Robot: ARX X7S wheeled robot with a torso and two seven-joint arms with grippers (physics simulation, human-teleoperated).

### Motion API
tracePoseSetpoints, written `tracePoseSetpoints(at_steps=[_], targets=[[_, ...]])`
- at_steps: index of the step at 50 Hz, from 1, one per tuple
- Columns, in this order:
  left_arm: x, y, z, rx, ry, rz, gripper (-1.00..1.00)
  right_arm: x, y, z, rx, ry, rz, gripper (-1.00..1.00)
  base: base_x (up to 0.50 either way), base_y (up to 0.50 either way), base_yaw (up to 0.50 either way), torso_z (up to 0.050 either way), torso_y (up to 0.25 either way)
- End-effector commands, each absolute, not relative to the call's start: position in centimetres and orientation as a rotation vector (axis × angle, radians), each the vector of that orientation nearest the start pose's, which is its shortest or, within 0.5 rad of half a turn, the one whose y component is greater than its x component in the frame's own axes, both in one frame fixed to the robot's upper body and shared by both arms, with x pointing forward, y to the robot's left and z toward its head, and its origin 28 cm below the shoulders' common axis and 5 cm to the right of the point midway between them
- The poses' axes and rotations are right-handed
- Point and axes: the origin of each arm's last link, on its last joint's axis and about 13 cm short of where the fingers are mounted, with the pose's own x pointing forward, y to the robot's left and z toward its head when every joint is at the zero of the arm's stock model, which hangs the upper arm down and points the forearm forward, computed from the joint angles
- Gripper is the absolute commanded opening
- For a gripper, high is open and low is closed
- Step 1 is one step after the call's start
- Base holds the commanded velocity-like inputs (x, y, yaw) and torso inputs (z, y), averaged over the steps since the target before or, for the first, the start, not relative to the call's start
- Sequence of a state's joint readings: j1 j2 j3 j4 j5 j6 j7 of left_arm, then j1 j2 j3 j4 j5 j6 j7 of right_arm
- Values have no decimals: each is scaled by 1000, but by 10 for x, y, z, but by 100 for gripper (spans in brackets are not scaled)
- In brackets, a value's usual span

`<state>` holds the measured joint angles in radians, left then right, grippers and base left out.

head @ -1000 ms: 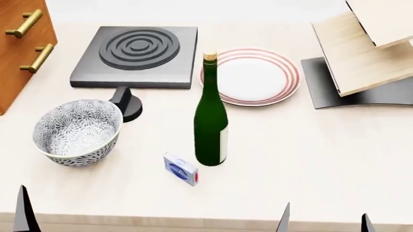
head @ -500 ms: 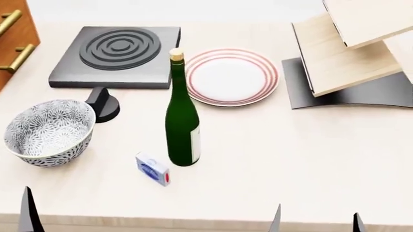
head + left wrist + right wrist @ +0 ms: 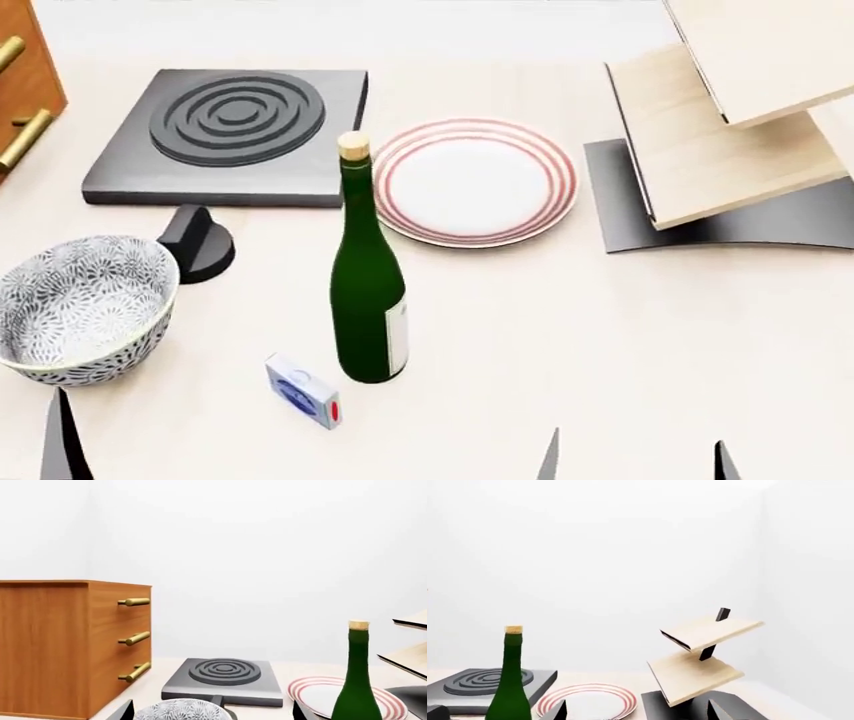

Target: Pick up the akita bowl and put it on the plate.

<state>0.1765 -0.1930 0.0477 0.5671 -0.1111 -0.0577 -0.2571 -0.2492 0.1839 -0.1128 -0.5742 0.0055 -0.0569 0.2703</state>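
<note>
The akita bowl (image 3: 80,305), white with a dense grey-black floral pattern, stands upright at the table's front left. The plate (image 3: 474,180), white with red rings, lies further back near the middle, beyond a green bottle (image 3: 367,300). In the left wrist view the bowl's rim (image 3: 180,711) sits just ahead of my left gripper (image 3: 211,714), whose jaws are open and wide apart. My right gripper (image 3: 639,712) is open too, facing the plate (image 3: 587,700). In the head view only fingertips show at the bottom edge: one left finger (image 3: 59,450) and the right gripper (image 3: 637,458).
A dark stove burner (image 3: 220,135) with a black knob (image 3: 198,245) lies behind the bowl. A small blue and white box (image 3: 303,392) lies by the bottle. A tilted wooden rack (image 3: 734,120) on a dark base is at the right, and a wooden drawer cabinet (image 3: 73,645) at the far left.
The head view has shifted: everything on the table slid left and a little down in the picture. The bowl, plate and bottle keep their places relative to each other. Both grippers stay low and open.
</note>
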Motion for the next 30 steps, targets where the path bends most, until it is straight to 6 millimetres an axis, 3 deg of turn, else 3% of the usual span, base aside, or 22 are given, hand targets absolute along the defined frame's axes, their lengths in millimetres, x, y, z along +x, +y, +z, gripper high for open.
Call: tracePoseSetpoints(at_steps=[1,19,30], targets=[[169,223,96,16,-324,122,100,153,-100,92,-71,-388,-78,100,254,-12,0,0,0],[169,222,94,19,-322,120,100,154,-99,91,-63,-378,-69,100,214,-11,0,0,0],[168,222,95,19,-323,121,100,152,-98,91,-61,-387,-68,100,36,-1,0,0,0]])
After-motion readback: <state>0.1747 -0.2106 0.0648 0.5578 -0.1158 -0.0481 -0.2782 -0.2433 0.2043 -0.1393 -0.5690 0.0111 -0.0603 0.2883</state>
